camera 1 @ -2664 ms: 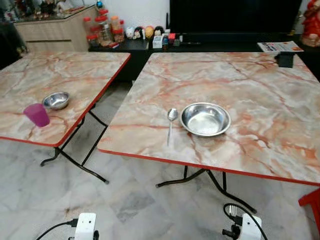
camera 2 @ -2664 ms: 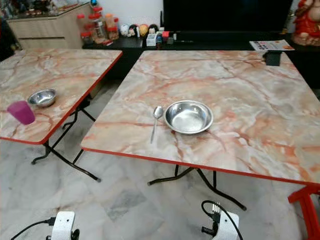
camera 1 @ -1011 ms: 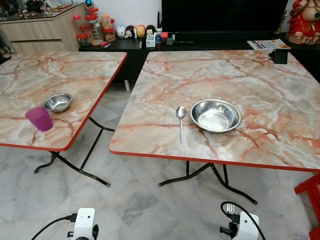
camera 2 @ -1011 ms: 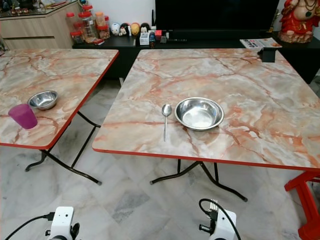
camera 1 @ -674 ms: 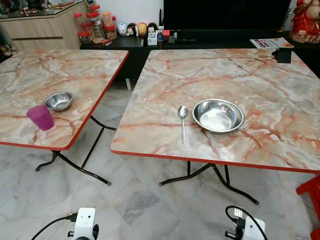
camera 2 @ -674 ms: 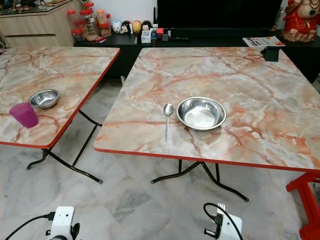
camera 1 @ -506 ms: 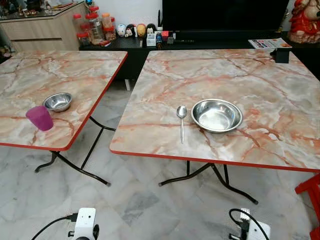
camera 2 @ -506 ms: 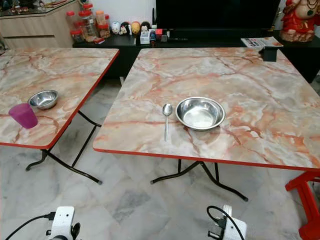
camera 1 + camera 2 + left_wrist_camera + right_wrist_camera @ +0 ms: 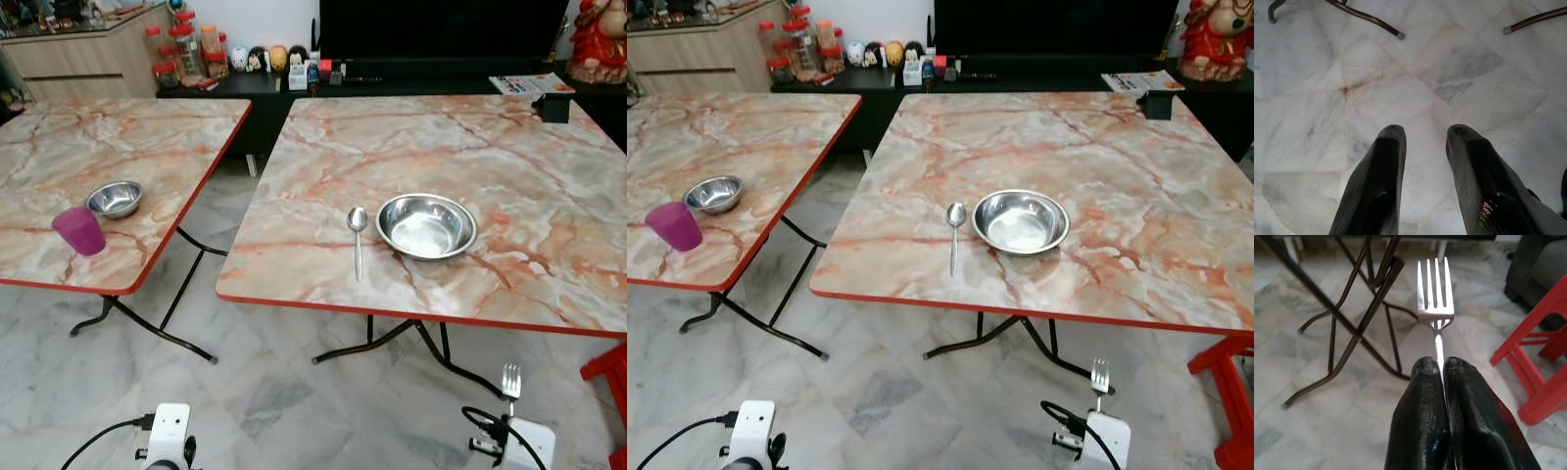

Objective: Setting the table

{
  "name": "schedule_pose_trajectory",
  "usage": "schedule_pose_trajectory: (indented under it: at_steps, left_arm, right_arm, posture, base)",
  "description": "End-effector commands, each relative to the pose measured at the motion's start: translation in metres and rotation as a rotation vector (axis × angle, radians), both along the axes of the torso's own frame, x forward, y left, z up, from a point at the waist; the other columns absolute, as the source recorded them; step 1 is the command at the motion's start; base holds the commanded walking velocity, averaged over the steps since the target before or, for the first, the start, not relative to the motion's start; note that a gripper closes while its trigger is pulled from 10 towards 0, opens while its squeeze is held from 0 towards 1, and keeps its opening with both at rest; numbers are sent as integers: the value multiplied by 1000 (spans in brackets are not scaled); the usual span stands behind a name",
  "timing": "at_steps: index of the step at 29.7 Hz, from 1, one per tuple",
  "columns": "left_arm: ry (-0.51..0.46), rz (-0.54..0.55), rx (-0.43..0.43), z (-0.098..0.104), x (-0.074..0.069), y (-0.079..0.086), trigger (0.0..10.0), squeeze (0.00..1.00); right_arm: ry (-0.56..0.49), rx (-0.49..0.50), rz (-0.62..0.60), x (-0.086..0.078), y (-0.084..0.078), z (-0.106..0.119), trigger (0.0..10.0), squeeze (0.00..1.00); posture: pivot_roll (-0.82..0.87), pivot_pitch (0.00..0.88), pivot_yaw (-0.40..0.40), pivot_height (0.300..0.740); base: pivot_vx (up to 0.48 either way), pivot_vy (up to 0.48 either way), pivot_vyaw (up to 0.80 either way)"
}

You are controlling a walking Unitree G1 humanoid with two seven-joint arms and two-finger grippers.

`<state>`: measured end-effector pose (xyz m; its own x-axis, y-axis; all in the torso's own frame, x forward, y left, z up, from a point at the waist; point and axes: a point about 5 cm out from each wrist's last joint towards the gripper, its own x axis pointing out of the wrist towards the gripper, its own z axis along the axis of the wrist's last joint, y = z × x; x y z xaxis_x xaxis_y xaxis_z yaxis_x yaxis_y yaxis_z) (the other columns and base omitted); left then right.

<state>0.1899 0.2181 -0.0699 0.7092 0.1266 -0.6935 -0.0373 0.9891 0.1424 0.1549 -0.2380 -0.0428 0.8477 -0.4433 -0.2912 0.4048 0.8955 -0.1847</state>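
While the left gripper [image 9: 1422,147] hangs parted and empty over the floor, the spoon [image 9: 357,235] lies just left of the steel bowl [image 9: 426,225]. Low on the right, the right gripper [image 9: 1442,377] pinches a fork [image 9: 1435,293]; it likely needs lifting to the bowl's right side.

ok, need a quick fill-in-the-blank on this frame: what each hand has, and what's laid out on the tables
1. The right hand is shut on a ____, tines pointing away from the wrist.
2. On the near table, the spoon lies to the ____ of the big steel bowl.
3. On the other table, a small bowl sits beside a ____ cup.
4. The left hand is open and holds ____.

Missing words: fork; left; purple; nothing
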Motion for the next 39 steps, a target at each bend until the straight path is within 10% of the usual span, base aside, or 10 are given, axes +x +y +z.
schedule_pose_trajectory:
  at_steps: [1,29,31,39]
  left_arm:
    - [5,-5,8,0,0,0,10000,0]
    - [12,-14,11,0,0,0,10000,0]
    - [9,-7,10,0,1,-2,10000,0]
    - [13,-3,9,-1,0,-3,10000,0]
  right_arm:
    - [-41,-19,-32,-4,1,5,10000,0]
    - [-102,-129,-88,-24,6,23,10000,0]
    - [-374,-194,34,42,7,89,10000,0]
    - [-438,-193,114,67,18,112,10000,0]
  posture:
    - [-121,0,65,740]
    - [-132,0,73,740]
    - [-128,0,57,740]
    - [-128,0,58,740]
  base:
    - [0,0,0]
    - [0,0,0]
    - [0,0,0]
    - [0,0,0]
